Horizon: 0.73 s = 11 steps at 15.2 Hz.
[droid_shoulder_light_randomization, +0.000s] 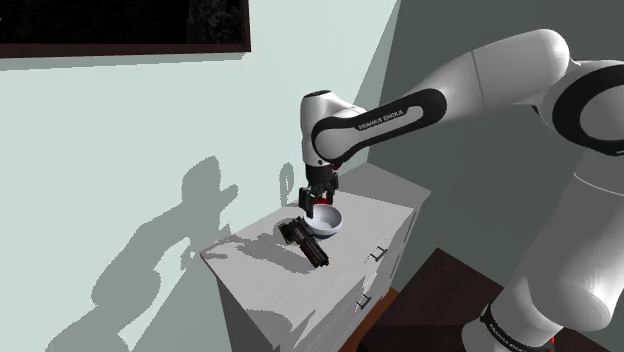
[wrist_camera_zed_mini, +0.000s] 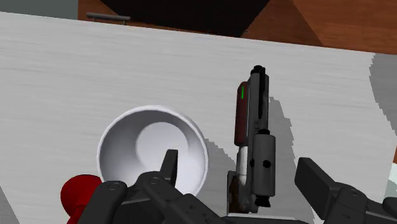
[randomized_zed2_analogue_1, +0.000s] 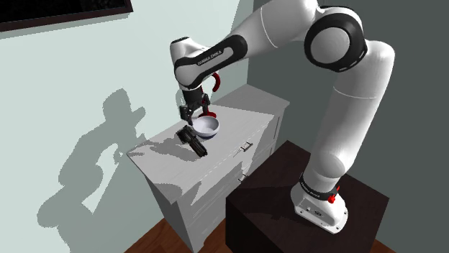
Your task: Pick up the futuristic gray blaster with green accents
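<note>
The blaster (wrist_camera_zed_mini: pixel 254 143) is a long dark grey gun with a reddish-brown side panel and a small green stripe. It lies flat on the white dresser top (wrist_camera_zed_mini: pixel 76 76), beside a white bowl (wrist_camera_zed_mini: pixel 153 149). My gripper (wrist_camera_zed_mini: pixel 237 162) hangs open a little above it, one finger over the bowl's rim and the other past the gun's far side, touching nothing. In the shoulder view the gripper (droid_shoulder_light_randomization: pixel 312 205) is just above the blaster (droid_shoulder_light_randomization: pixel 305 243). The second exterior view shows the gripper (randomized_zed2_analogue_1: pixel 188 115) over the blaster (randomized_zed2_analogue_1: pixel 194 140).
A red object (wrist_camera_zed_mini: pixel 79 194) sits against the bowl (droid_shoulder_light_randomization: pixel 327 220) on the side away from the blaster. The dresser (randomized_zed2_analogue_1: pixel 165 154) stands against a pale wall, with drawer handles (randomized_zed2_analogue_1: pixel 245 148) facing the dark stand (randomized_zed2_analogue_1: pixel 273 208). The blaster's muzzle points toward that front edge.
</note>
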### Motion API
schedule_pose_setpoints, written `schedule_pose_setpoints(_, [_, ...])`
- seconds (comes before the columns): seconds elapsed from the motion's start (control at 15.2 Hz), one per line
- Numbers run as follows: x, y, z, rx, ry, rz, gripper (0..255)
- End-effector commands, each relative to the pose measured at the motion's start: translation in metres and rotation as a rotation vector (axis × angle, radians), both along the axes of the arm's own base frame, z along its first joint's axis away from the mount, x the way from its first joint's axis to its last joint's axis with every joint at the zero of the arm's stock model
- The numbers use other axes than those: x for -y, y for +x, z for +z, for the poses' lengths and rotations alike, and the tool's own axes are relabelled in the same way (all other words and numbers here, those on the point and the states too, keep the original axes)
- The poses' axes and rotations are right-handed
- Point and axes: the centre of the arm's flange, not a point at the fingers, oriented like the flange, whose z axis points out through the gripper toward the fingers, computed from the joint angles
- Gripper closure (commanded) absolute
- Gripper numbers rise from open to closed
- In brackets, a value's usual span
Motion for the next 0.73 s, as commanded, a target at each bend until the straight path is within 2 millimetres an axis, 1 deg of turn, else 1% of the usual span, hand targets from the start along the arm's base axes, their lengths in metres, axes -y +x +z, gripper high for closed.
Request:
schedule_pose_setpoints(0.0, [-0.01,0.019,-0.017,-0.004,0.006,-0.009,0])
schedule_pose_setpoints(0.33, [-0.036,0.066,-0.055,-0.013,0.019,-0.03,0])
schedule_pose_setpoints(0.4, [-0.039,0.071,-0.059,-0.014,0.021,-0.032,0])
schedule_pose_setpoints(0.66, [-0.039,0.071,-0.08,-0.014,0.021,-0.032,0])
